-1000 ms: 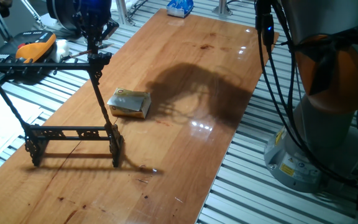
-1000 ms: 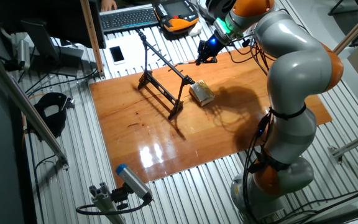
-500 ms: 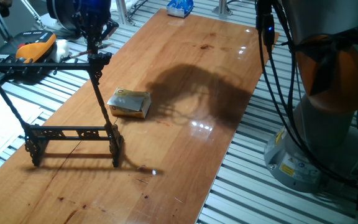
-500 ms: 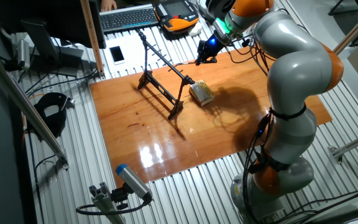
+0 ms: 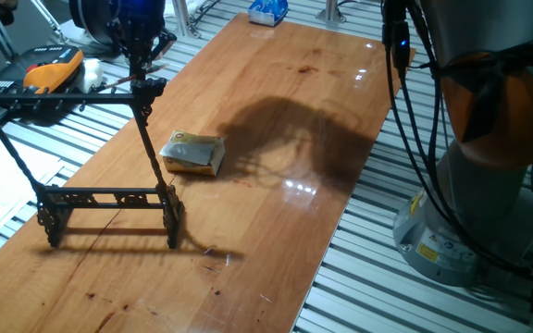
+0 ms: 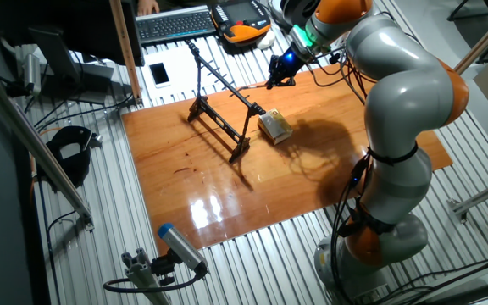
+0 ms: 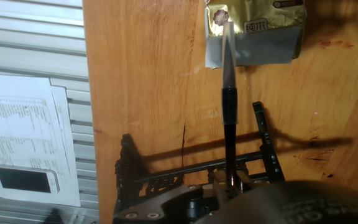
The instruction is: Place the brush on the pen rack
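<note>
- Arm (image 6: pixel 396 110): grey and orange, bent over the tabletop from its base beside the edge opposite the keyboard; it casts a broad shadow on the wood.
- Tabletop (image 5: pixel 276 139): glossy brown wood, set on a slatted metal bench.
- Rack (image 5: pixel 109 199): black metal frame, low ornate base rail standing on the tabletop, slanted uprights rising to a top crossbar (image 5: pixel 63 92). In the other fixed view the rack (image 6: pixel 219 106) stands near the tabletop's edge on the keyboard side.
- Block (image 5: pixel 193 154): yellowish, rectangular, lying flat just beside the rack's foot, apart from it.
- Tool (image 5: pixel 137 55): poised directly above one end of the crossbar; its fingers are closed on the brush.
- Brush (image 7: pixel 227 106): thin stick, seen in the hand view pointing away from the tool, its pale end over the block (image 7: pixel 253 31) and its dark shaft crossing above the rack (image 7: pixel 194 168). Whether it touches the crossbar cannot be told.
</note>
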Robot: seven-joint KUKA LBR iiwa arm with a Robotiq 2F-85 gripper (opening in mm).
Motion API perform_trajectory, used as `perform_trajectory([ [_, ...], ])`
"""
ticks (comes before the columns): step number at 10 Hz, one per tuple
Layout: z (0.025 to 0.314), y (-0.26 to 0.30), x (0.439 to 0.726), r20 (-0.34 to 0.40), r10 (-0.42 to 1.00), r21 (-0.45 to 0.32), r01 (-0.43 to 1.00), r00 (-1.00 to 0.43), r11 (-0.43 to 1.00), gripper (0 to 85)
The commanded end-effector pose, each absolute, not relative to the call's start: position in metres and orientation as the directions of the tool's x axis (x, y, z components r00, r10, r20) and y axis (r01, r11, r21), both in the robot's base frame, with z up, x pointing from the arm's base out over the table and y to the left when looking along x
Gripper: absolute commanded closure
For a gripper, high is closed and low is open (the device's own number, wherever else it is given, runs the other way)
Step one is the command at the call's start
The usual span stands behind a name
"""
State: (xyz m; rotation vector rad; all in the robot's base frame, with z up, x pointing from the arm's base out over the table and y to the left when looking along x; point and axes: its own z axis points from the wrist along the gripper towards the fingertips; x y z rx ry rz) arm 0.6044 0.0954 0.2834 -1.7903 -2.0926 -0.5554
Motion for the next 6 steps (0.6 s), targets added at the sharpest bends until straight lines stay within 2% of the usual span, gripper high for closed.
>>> perform_trajectory([
  [1, 0.2835, 0.0955, 0.6041, 0.488, 0.859, 0.079, 0.988, -0.157, 0.136, 85.0],
  [6, 0.2823, 0.0981, 0.6029, 0.486, 0.862, 0.067, 0.989, -0.145, 0.128, 85.0],
])
